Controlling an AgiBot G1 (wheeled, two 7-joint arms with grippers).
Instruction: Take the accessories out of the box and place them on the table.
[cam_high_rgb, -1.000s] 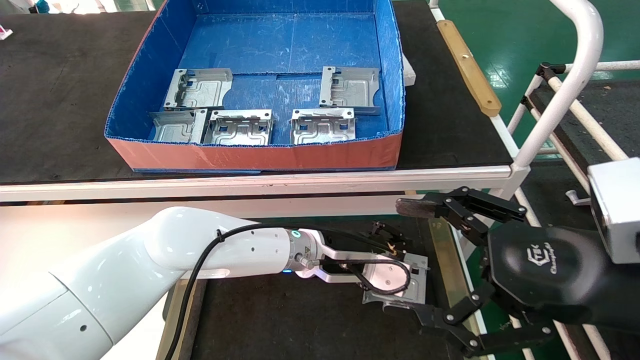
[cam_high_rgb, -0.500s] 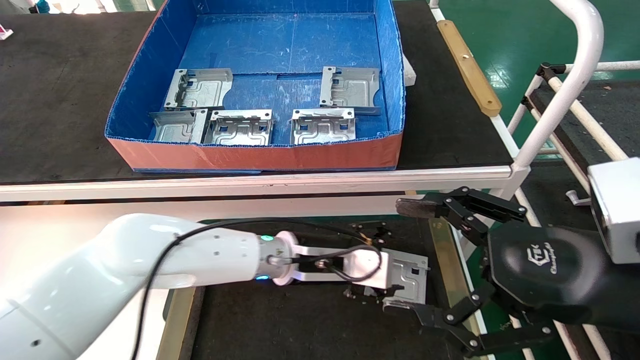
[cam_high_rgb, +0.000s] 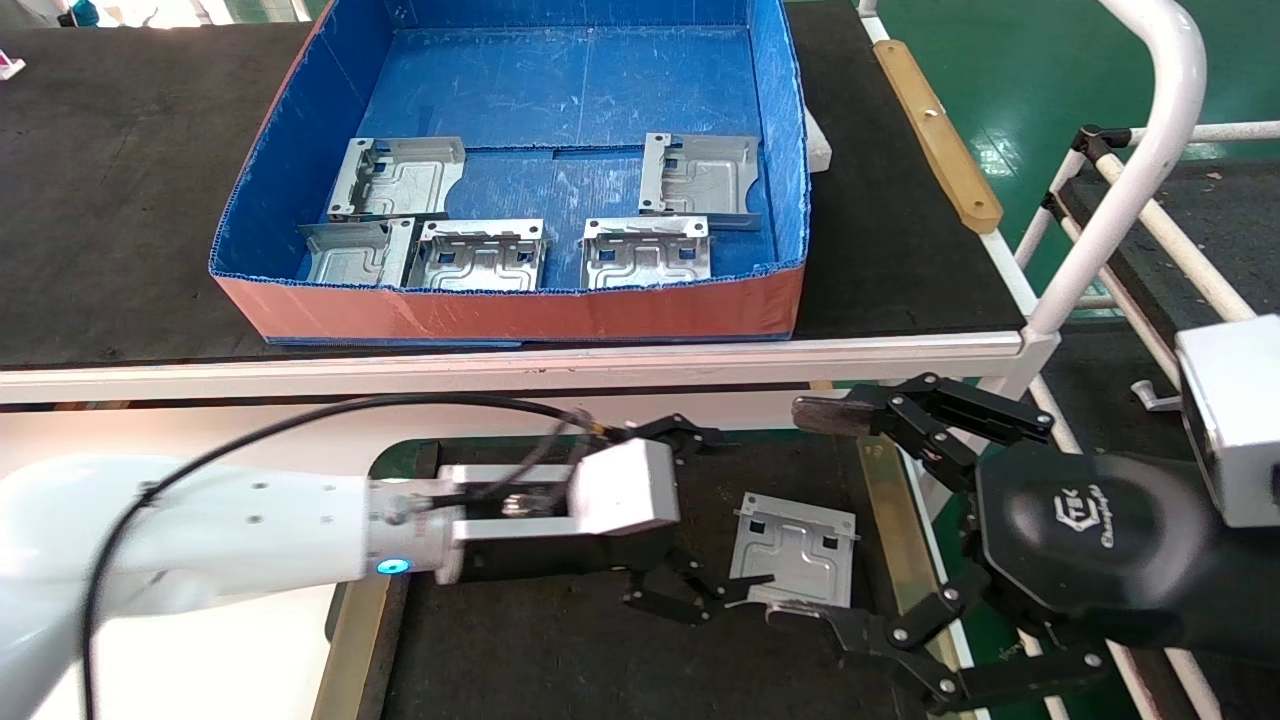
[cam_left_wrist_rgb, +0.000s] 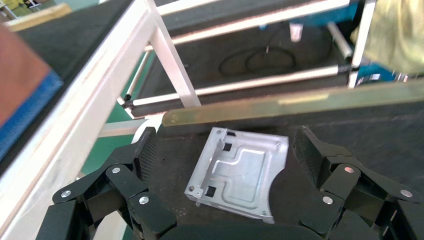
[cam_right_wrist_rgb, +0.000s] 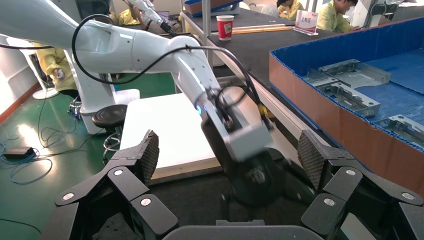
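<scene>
One plate (cam_high_rgb: 795, 548) lies flat on the worktop (cam_high_rgb: 520, 650) mat, released. Five plates (cam_high_rgb: 482, 255) remain in the box (cam_high_rgb: 500, 310), at 12 o'clock from the mat.

Step in hand, as judged: release of the delivered plate is complete. Next move calls for reaching to 12 o'clock into the box for another plate.

Left end effector (cam_high_rgb: 690, 520): level above the mat, at 9 o'clock of the plate, fingers spread wide, empty. Right end effector (cam_high_rgb: 870, 520): parked at 3 o'clock of the plate, wide open, empty.
</scene>
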